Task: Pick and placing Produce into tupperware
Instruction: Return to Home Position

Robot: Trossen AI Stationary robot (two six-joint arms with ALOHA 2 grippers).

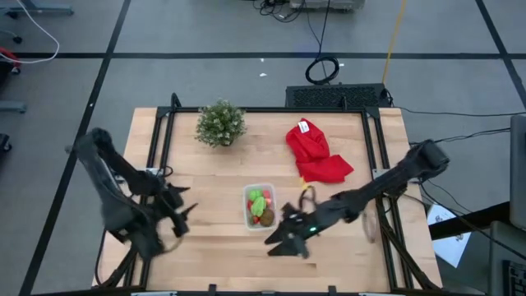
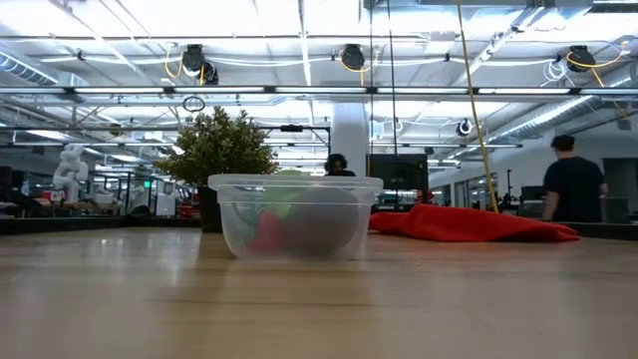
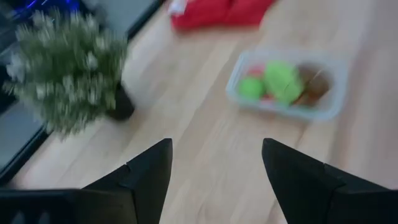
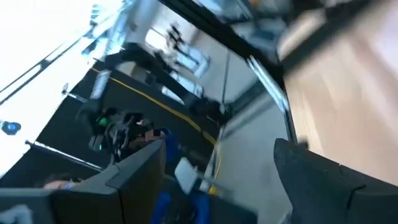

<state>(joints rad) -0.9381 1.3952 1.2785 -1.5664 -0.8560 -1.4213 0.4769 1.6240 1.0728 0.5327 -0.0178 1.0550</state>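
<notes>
The clear tupperware (image 1: 260, 205) stands on its base near the middle of the wooden table. It holds the produce: green pieces (image 1: 258, 201), a brown oval (image 1: 268, 217) and red bits (image 1: 254, 219). In the left wrist view the tupperware (image 3: 336, 102) shows the green pieces (image 3: 278, 81) and the brown oval (image 3: 314, 88). In the low view the tupperware (image 2: 296, 215) stands in front of the potted plant. My left gripper (image 1: 185, 212) (image 3: 214, 146) is open, left of the tub and pointing at it. My right gripper (image 1: 275, 235) (image 4: 221, 149) is open, just right of the tub toward the near edge, and holds nothing.
A bushy potted plant (image 1: 220, 123) (image 3: 68, 74) stands at the far left of the table. A crumpled red cloth (image 1: 316, 154) (image 2: 469, 223) lies at the far right. Black frame rails (image 1: 160, 140) run along the table's sides. People (image 2: 573, 179) are in the room behind.
</notes>
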